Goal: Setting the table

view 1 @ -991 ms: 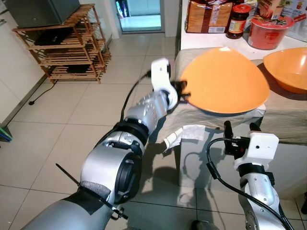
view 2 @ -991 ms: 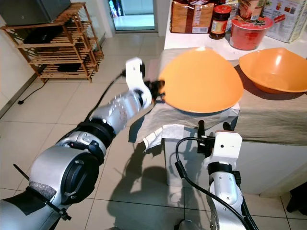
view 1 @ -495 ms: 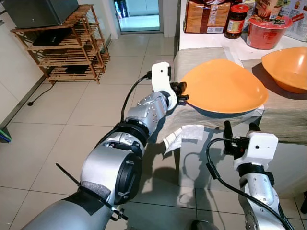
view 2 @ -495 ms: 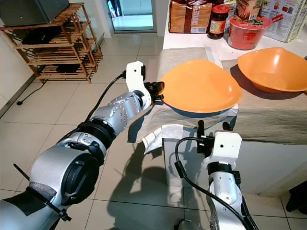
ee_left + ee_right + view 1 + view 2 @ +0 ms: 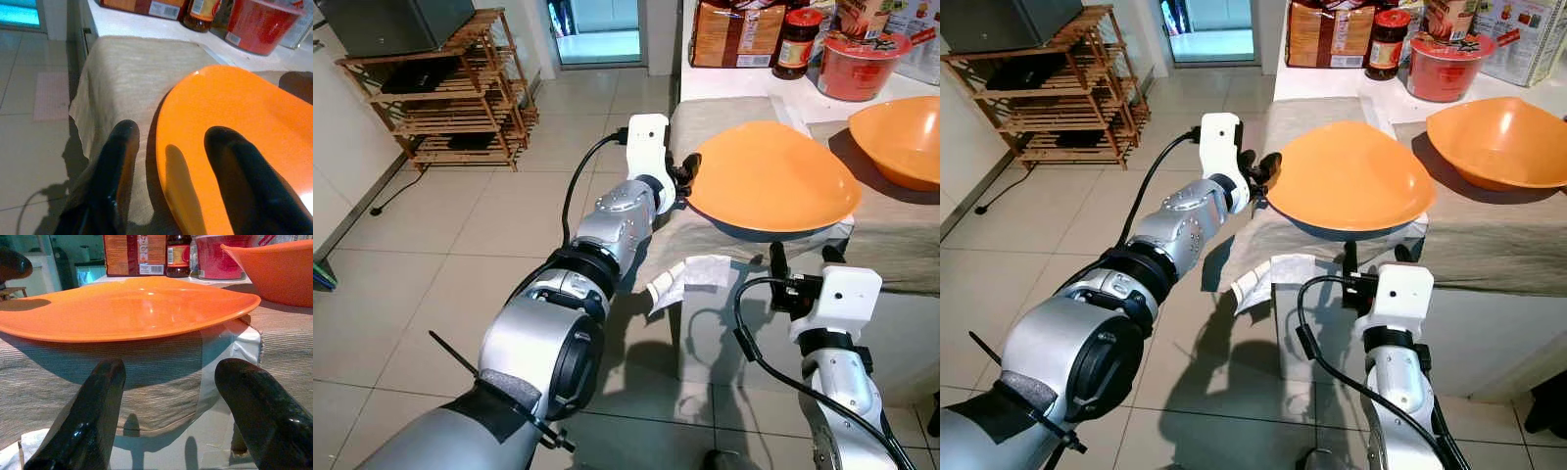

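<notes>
Left gripper (image 5: 1263, 172) had its fingers straddling the plate (image 5: 1351, 181) rim, one over the plate, one outside it; whether they still pinched it I could not tell. A second earlier the plate was tilted higher; now it sat lower and flatter on the cloth (image 5: 1489, 235), seemingly placed. Right gripper (image 5: 1371, 257) waited, fingers apart, in front of the table edge.

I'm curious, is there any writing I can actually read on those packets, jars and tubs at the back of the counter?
None reads clearly.
Brown packet: white label with a barcode, print too small.
Dark jar: label blurred.
Red tub: dark marks on the lid, unreadable.
Box at the far right: coloured print, too blurred.
</notes>
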`<state>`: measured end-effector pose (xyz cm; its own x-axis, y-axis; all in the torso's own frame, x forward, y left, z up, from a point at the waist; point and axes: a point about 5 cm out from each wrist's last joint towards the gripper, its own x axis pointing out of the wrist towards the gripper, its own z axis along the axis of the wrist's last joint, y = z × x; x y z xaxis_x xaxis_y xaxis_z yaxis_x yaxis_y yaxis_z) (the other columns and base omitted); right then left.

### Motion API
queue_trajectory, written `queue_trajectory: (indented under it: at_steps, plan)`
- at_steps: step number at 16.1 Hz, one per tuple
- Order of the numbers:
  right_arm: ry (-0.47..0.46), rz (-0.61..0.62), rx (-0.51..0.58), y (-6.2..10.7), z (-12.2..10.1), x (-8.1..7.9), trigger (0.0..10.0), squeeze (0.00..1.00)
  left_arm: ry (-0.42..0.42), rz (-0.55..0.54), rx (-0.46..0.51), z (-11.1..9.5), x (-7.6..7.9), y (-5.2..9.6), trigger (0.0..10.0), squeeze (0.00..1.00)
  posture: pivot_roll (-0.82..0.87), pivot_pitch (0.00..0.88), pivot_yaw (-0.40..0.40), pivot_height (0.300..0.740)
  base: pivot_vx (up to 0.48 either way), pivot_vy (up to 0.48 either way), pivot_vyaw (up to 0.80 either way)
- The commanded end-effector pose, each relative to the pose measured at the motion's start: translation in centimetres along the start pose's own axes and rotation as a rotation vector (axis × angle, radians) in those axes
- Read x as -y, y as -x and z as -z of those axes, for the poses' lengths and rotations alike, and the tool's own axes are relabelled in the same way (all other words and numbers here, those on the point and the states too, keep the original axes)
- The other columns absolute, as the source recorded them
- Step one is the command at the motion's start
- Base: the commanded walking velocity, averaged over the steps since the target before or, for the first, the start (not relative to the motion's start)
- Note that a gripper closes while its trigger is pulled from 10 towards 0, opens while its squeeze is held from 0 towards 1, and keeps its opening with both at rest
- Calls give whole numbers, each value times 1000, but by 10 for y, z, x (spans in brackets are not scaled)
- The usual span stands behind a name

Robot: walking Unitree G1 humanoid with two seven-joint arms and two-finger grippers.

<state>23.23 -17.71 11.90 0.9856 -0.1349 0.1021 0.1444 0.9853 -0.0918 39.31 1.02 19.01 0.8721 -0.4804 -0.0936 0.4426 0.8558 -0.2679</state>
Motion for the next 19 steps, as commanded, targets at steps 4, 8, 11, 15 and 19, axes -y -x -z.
queue_trajectory:
  at_steps: [4, 8, 11, 15, 19]
  plan:
    - [9, 20, 40, 3, -12, 6, 10000, 0, -70, 33, 105, -22, -13, 6, 10000, 0, -133, 59, 116, 740, 0, 0, 0]
    - [18, 23, 11, 17, -8, 12, 10000, 0, -148, 70, 135, -12, -41, 32, 10000, 0, -117, 69, 115, 740, 0, 0, 0]
    - [-7, 32, 5, 23, -9, 15, 10000, 0, -239, 53, 130, 17, -66, 75, 10000, 0, -106, 69, 114, 740, 0, 0, 0]
    - [-22, 43, -7, 21, -4, 19, 10000, 0, -434, 53, 124, 50, -83, 120, 10000, 0, -96, 64, 97, 740, 0, 0, 0]
    - [-22, 34, -1, 7, -4, 20, 10000, 0, -242, 20, 62, 66, -73, 128, 10000, 0, -88, 28, 74, 740, 0, 0, 0]
